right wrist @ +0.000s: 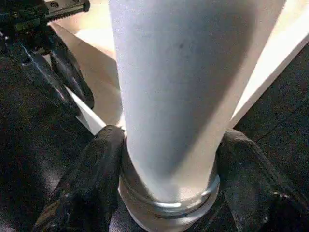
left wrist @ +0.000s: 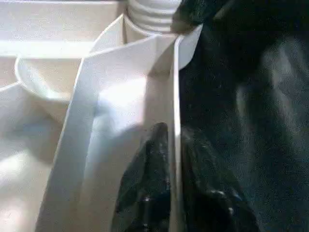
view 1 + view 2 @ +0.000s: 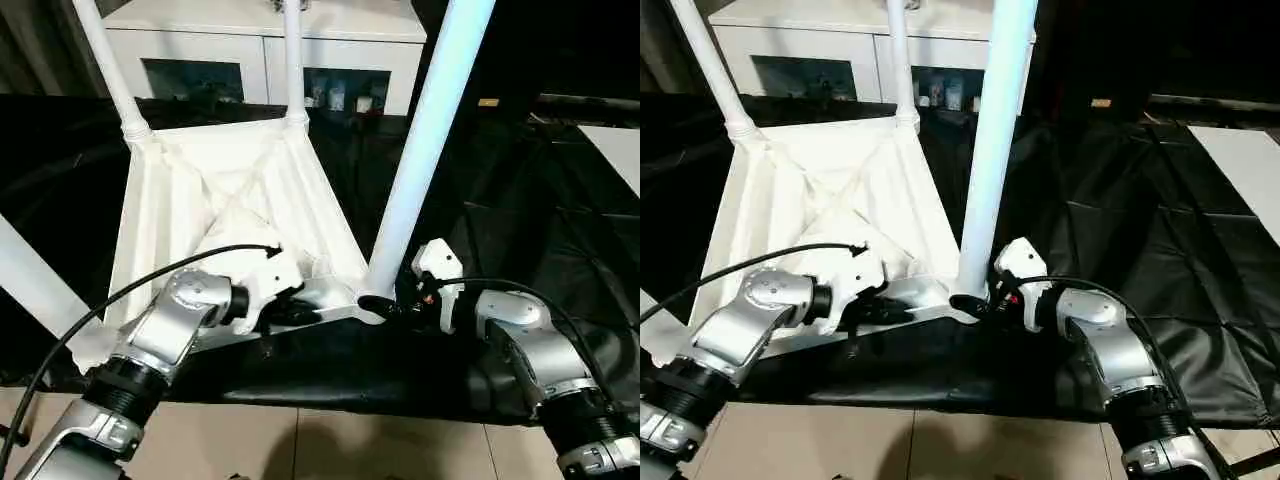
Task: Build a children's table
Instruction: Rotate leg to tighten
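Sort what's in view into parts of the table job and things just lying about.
Job: upturned white tabletop; near leg between the right gripper's fingers; two far legs; left gripper on the tabletop's rim.
Lying about: white cabinet; black cloth; flat white board.

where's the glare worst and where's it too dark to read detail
Left wrist view: the tabletop ribs bleach out, while the black cloth is a dim blur. Right wrist view: the leg is shaded on one side. Head views: the cloth shows creased sheen beside the bright tabletop.
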